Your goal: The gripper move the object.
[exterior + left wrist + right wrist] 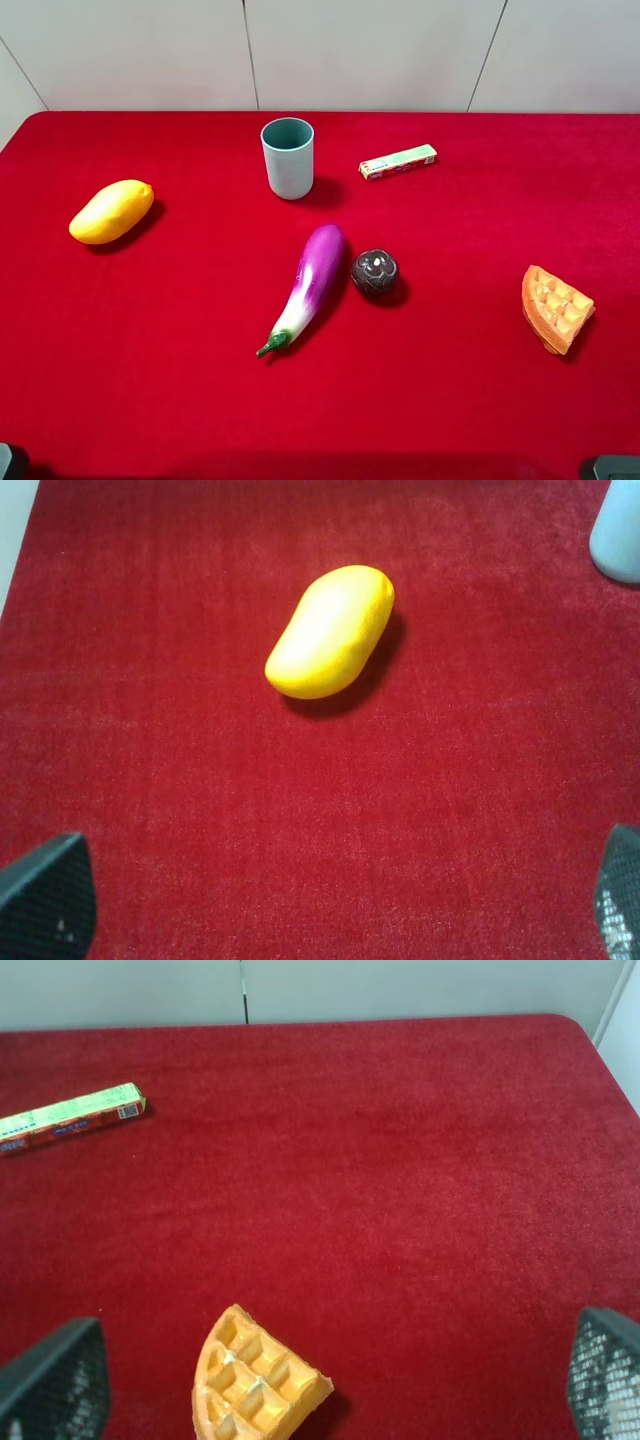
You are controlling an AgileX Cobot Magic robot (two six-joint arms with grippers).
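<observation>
Red cloth (480,400) covers the whole table, with pale wall panels behind its far edge.

Left gripper (330,915): its two dark, mesh-textured fingertips (45,900) sit at opposite edges of the left wrist view, spread wide with nothing between them. Ahead of those jaws and well apart from them lies a yellow mango (330,630) on the cloth, tilted on a diagonal. Farther out and off to one side, the edge of a pale blue-grey cup (618,535) just shows.

Right gripper (340,1390): its fingertips (60,1375) also stand wide apart and hold nothing. An orange waffle wedge (255,1385) lies on the cloth between the two tips, nearer one of them and touching neither as far as can be seen. Well beyond the jaws, toward the far edge of the table, lies a long green and orange box (70,1117).

From the high camera only small dark corners of the rig show at the near edge. The object (374,272), a small dark mottled ball with faint pale marks, rests on the cloth near the middle of the table, well away from both sets of jaws and between the two arms' sides. A purple eggplant (310,285) lies just beside it, on the left arm's side, and whether the two touch cannot be told. The cup stands upright beyond them.
</observation>
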